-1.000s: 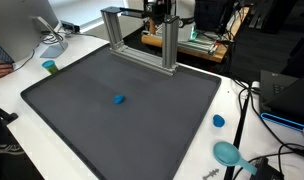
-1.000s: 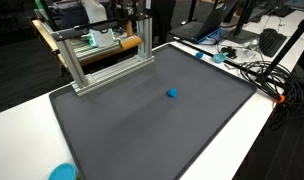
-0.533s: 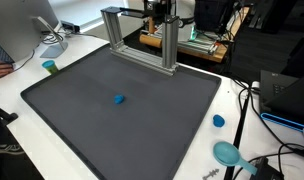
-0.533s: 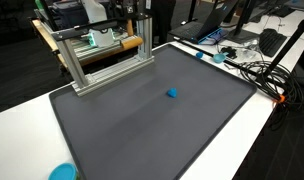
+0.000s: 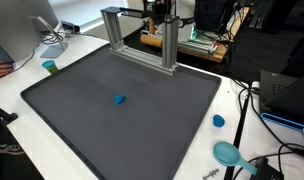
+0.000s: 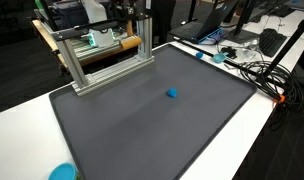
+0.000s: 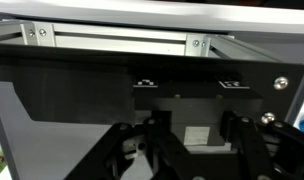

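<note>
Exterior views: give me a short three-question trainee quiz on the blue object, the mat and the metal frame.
1. True or false: the small blue object lies on the dark mat, apart from the metal frame.
2. Where does the metal frame stand?
A. along one edge of the mat
B. in the middle of the mat
C. on the floor beside the table
3. Fill in: the table under the mat is ___ in colour.

Key: 1 true; 2 A; 3 white.
</note>
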`<state>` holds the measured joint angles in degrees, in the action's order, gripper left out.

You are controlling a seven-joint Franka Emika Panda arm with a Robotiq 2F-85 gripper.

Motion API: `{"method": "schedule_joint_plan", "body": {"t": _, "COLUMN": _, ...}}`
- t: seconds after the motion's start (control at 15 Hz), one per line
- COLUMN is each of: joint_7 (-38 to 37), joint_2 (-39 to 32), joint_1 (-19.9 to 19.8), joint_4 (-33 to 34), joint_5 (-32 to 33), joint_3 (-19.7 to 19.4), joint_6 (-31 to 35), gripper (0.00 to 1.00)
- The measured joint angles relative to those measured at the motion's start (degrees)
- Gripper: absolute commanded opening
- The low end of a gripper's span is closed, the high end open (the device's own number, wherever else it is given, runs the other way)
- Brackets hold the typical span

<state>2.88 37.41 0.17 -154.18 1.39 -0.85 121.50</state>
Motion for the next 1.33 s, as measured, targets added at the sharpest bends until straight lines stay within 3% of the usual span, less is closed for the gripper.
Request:
{"method": "schedule_joint_plan", "body": {"t": 0.33, "joint_7": -4.71, "joint_2": -0.51, "joint_1": -0.85, "joint_4": 0.34, "joint_5": 0.91, "joint_3": 2.33, "joint_6": 1.05, "gripper": 0.29}}
{"method": "schedule_joint_plan", "body": {"t": 0.4, "joint_7": -6.35, "joint_2": -0.54, "joint_1": -1.13, "joint_4": 0.38, "joint_5": 1.27, "joint_3": 3.24, "joint_6": 1.41, "gripper": 0.68}}
{"method": "schedule_joint_plan", "body": {"t": 0.47, "joint_7": -7.81, "joint_2": -0.58, "joint_1": -1.42, "joint_4": 0.48, "joint_5": 1.55, "joint_3": 3.98, "joint_6": 1.44, "gripper": 0.81}}
{"method": "schedule_joint_plan", "body": {"t": 0.53, "joint_7": -9.07, "joint_2": -0.64, "joint_1": -1.62, "joint_4": 0.57, "joint_5": 1.66, "joint_3": 4.56, "joint_6": 1.44, "gripper": 0.87}}
{"method": "schedule_joint_plan", "body": {"t": 0.6, "joint_7": -10.35, "joint_2": -0.72, "joint_1": -1.61, "joint_4": 0.61, "joint_5": 1.66, "joint_3": 5.06, "joint_6": 1.42, "gripper": 0.83}}
{"method": "schedule_joint_plan", "body": {"t": 0.67, "joint_7": -11.57, "joint_2": -0.86, "joint_1": -1.6, "joint_4": 0.62, "joint_5": 1.65, "joint_3": 5.6, "joint_6": 1.42, "gripper": 0.52}}
{"method": "schedule_joint_plan", "body": {"t": 0.8, "joint_7": -13.45, "joint_2": -1.22, "joint_1": -1.55, "joint_4": 0.63, "joint_5": 1.63, "joint_3": 6.47, "joint_6": 1.41, "gripper": 0.56}}
{"method": "schedule_joint_plan", "body": {"t": 1.07, "joint_7": -14.81, "joint_2": -1.39, "joint_1": -2.21, "joint_4": 1.33, "joint_5": 2.15, "joint_3": 6.94, "joint_6": 1.41, "gripper": 0.29}}
{"method": "schedule_joint_plan", "body": {"t": 1.33, "joint_7": -14.81, "joint_2": -1.63, "joint_1": -2.38, "joint_4": 1.79, "joint_5": 2.09, "joint_3": 6.87, "joint_6": 1.41, "gripper": 0.27}}
